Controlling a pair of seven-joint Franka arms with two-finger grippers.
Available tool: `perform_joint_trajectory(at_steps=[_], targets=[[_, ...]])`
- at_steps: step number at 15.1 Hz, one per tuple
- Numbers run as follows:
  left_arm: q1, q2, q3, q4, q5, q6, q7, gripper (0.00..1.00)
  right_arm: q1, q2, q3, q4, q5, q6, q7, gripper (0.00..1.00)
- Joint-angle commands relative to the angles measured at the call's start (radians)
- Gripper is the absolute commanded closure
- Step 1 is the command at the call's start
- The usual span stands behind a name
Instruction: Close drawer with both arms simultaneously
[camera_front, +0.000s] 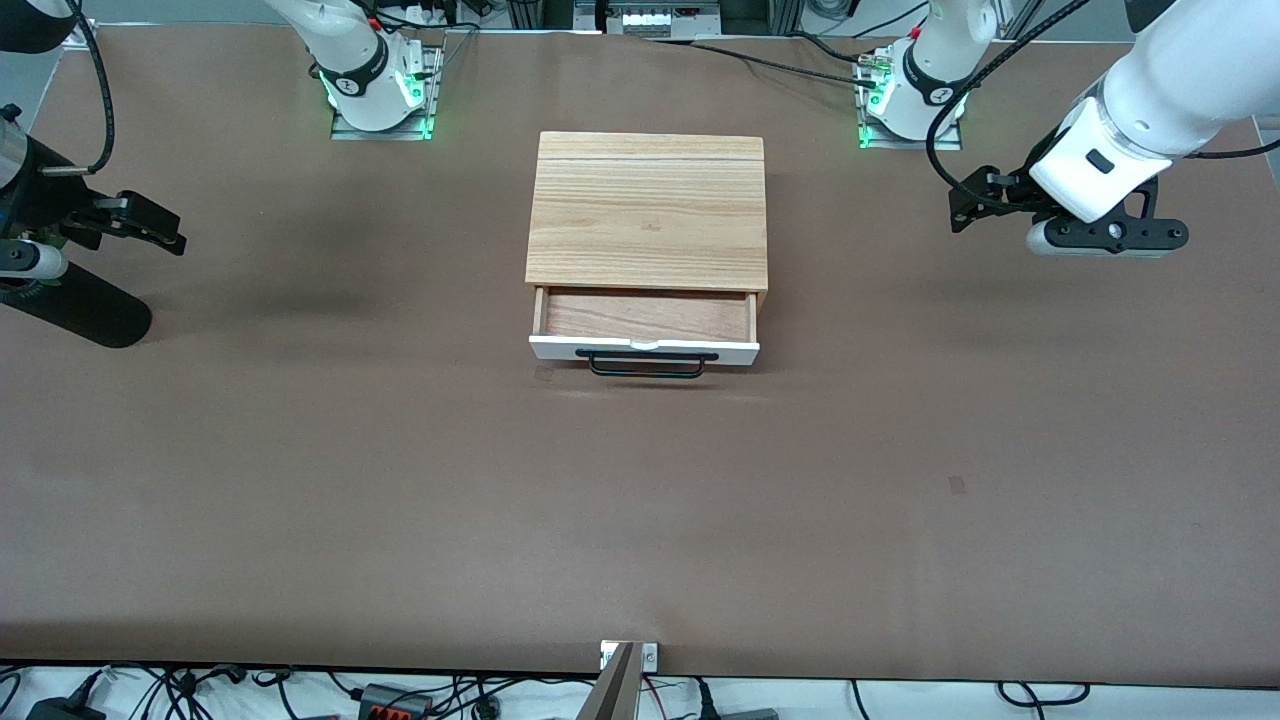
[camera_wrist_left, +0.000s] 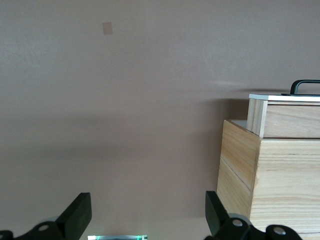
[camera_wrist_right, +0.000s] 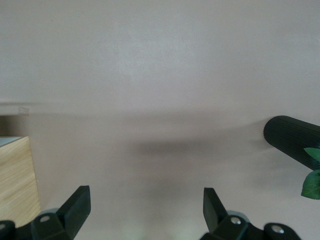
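The drawer (camera_front: 644, 330) stands part way out of its light-wood casing (camera_front: 648, 210) in the middle of the table, its white front and black bar handle (camera_front: 645, 366) facing the front camera. My left gripper (camera_front: 966, 203) is open and empty, in the air over the table toward the left arm's end, well apart from the casing. In the left wrist view (camera_wrist_left: 147, 202) the drawer (camera_wrist_left: 287, 119) and casing (camera_wrist_left: 270, 180) show from the side. My right gripper (camera_front: 150, 225) is open and empty over the right arm's end (camera_wrist_right: 145, 200); a casing corner (camera_wrist_right: 17, 180) shows there.
A black ribbed cylinder (camera_front: 75, 310) stands on the brown table near the right gripper; it also shows in the right wrist view (camera_wrist_right: 292, 140) with a green leaf (camera_wrist_right: 312, 182). The arm bases (camera_front: 380, 90) (camera_front: 905, 95) stand farther from the front camera than the casing.
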Motion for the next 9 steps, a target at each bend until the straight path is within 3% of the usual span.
perform_joint_trajectory(at_steps=[1,9], targets=[[0.003,0.030,-0.003,0.040,0.014,-0.024,-0.008,0.00,0.001,-0.003,0.004,0.015,0.012,-0.018,0.010,0.00],[-0.004,0.037,-0.003,0.045,0.014,-0.032,-0.010,0.00,0.003,-0.003,0.004,0.015,0.012,-0.018,0.010,0.00]])
